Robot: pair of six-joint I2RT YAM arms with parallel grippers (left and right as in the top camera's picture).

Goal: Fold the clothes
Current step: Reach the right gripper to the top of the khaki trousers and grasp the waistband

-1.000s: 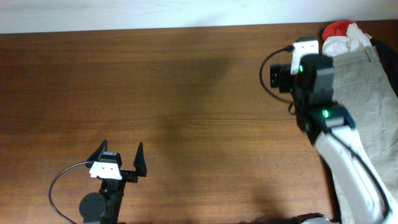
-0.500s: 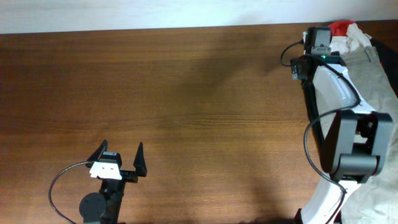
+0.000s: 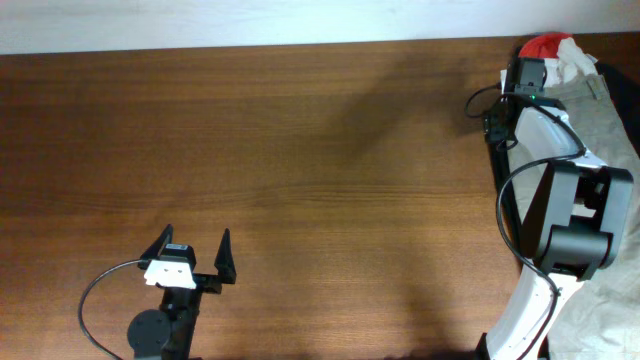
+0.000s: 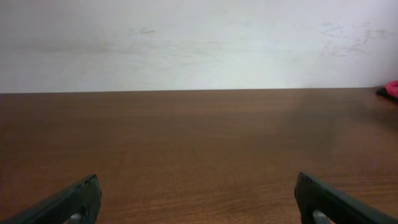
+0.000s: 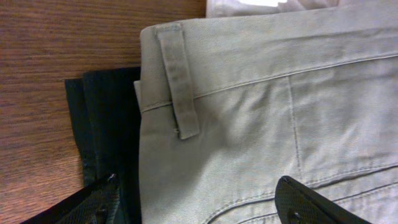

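The khaki shorts [image 3: 603, 140] lie at the table's right edge and fill the right wrist view [image 5: 261, 124], waistband and belt loop [image 5: 177, 81] showing. A black garment [image 5: 106, 118] lies under their left edge. The red-and-white garment [image 3: 550, 47] sits at the far right corner. My right gripper [image 3: 527, 72] is open just above the shorts' waistband, its fingers [image 5: 199, 202] straddling khaki and black cloth and holding nothing. My left gripper [image 3: 193, 252] is open and empty near the front left, its fingers low over bare wood in the left wrist view [image 4: 199, 205].
The brown wooden table [image 3: 300, 150] runs back to a white wall [image 4: 199, 43]. The right arm [image 3: 560, 230] reaches from the front right corner over the shorts. A black cable [image 3: 95, 300] loops by the left arm's base.
The right arm has stretched toward the far right corner, carrying its gripper onto the shorts' waistband near the red-and-white garment. The left arm has not moved.
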